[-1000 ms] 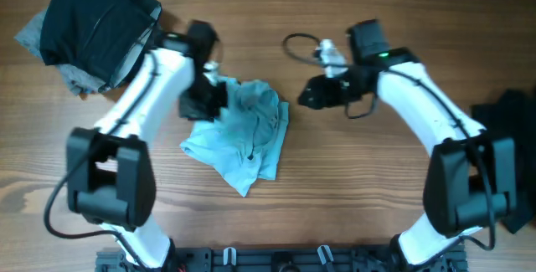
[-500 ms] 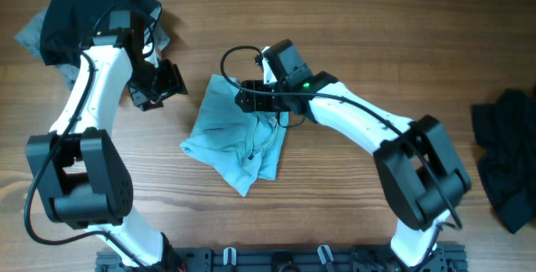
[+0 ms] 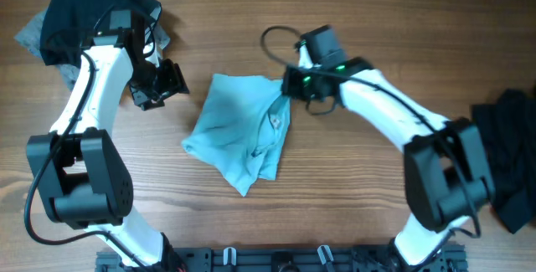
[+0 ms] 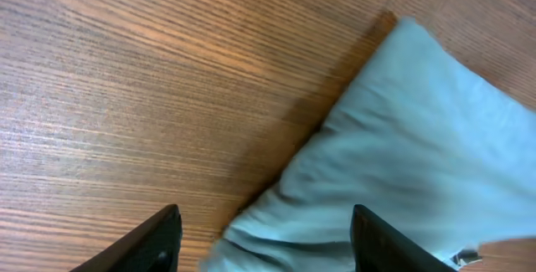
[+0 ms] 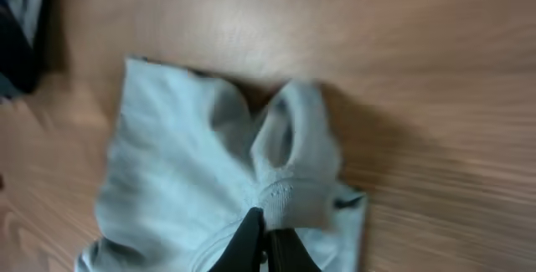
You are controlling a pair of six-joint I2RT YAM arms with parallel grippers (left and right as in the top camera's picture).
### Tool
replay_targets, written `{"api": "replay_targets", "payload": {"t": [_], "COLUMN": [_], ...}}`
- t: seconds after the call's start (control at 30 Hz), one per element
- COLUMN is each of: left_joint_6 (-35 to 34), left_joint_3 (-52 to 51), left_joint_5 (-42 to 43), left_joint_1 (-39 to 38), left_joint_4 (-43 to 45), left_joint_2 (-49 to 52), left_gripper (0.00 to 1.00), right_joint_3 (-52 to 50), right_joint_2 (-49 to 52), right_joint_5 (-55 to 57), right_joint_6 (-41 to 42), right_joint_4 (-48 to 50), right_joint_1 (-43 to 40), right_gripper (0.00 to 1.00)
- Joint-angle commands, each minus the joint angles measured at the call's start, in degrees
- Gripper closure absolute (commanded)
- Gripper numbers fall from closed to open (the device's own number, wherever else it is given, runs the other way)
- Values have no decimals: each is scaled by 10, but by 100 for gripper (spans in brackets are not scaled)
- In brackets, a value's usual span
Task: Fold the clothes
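Pinching the light blue shirt (image 3: pixel 239 130) at centre frame by its upper-right edge, we have our right gripper (image 3: pixel 289 84) nearer; our left gripper (image 3: pixel 161 85) hangs open, apart, toward frame left.

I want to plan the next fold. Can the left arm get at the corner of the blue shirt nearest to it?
Probably yes. The left gripper is open beside the blue shirt, with only bare table between them. The right gripper pinches the opposite edge, out of the way.
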Motion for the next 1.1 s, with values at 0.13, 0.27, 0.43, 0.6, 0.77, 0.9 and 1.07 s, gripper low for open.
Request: {"api": "replay_targets", "payload": {"t": [0.13,0.27,0.43,0.6,0.77,0.9,1.07], "left_joint_6": [17,84,102,101,101,90,-44], "left_joint_3": [5,5,5,-19,-116,-209,-281], "left_joint_5": [8,75,106,110,197,258,159], "left_joint_1": [-2,-2,-2,-2,-16,-49,-74], "left_joint_4": [-5,-32,-68,-84,-61,26,163], "left_joint_2": [-1,-1,-1,-1,-1,-1,-1], "left_gripper": [27,34,82,50,96,96,96], "right_joint_3": [0,0,0,-5,-5,-5,-5], "right_joint_2": [-31,-32,-31,-28,-12,4,5], "right_joint_5": [-25,-212,-177,-124,-124,-115,-111], "right_joint_6": [-74,-261,-280,-62,-56,-28,-28], "right_joint_4": [-66,-97,-211,-201,-116,-104,-89], "right_joint_1": [-79,-96,-32,14,40,46,45], "right_gripper": [62,51,43,35,96,96,96]}}
